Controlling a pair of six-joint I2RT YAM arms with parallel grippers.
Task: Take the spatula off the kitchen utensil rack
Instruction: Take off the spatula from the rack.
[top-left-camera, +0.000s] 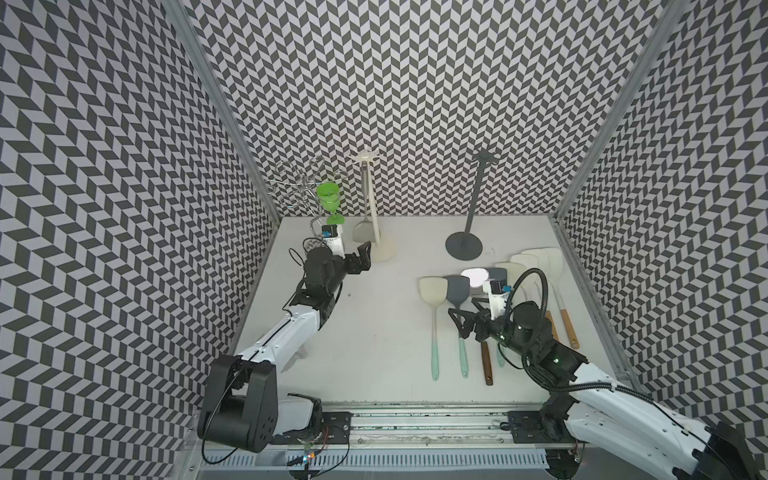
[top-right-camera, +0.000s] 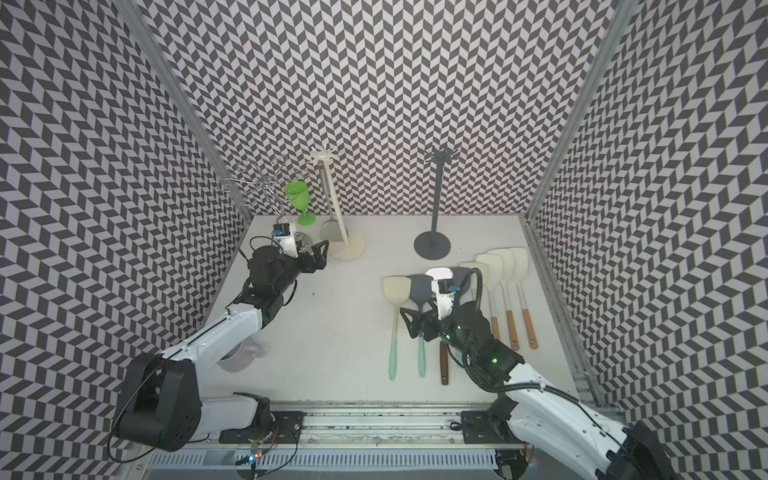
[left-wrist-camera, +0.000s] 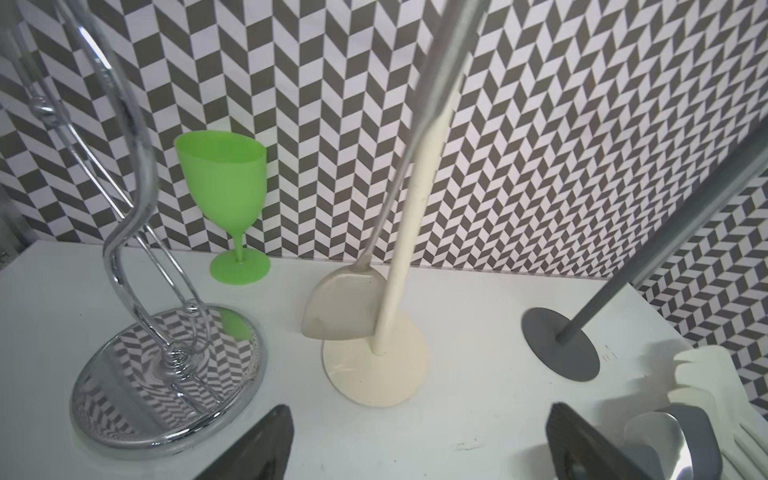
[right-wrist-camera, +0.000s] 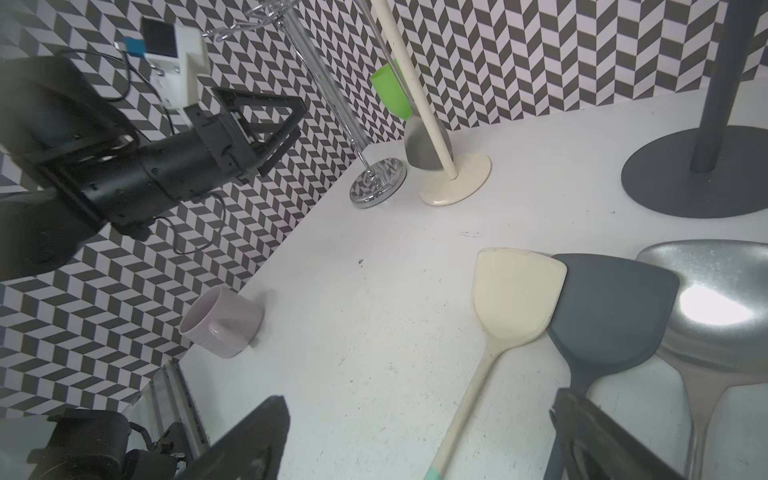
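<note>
Lowest in both top views sit the arm bases (top-left-camera: 241, 411). Left of centre, the left hand (top-left-camera: 363, 257) is spread wide and empty just beside the cream kitchen utensil rack (top-left-camera: 372, 208); the spatula (top-left-camera: 361, 232) hangs on it, blade down. Green goblet (top-left-camera: 328, 195) and chrome wire stand (top-left-camera: 299, 183) crowd the rack's left; a dark rack (top-left-camera: 473, 199) stands to its right. Right of centre the right hand (top-left-camera: 457, 324), released, hovers over loose spatulas (top-left-camera: 433, 289) on the desk (top-left-camera: 374, 324).

Left wrist view: the spatula's grey-beige blade (left-wrist-camera: 343, 307) hangs just beside the rack's pole (left-wrist-camera: 409, 232), its metal shaft (left-wrist-camera: 440, 83) rising alongside.

Right wrist view: a pale mug (right-wrist-camera: 224, 322) stands upright near the wall (right-wrist-camera: 104, 299).
</note>
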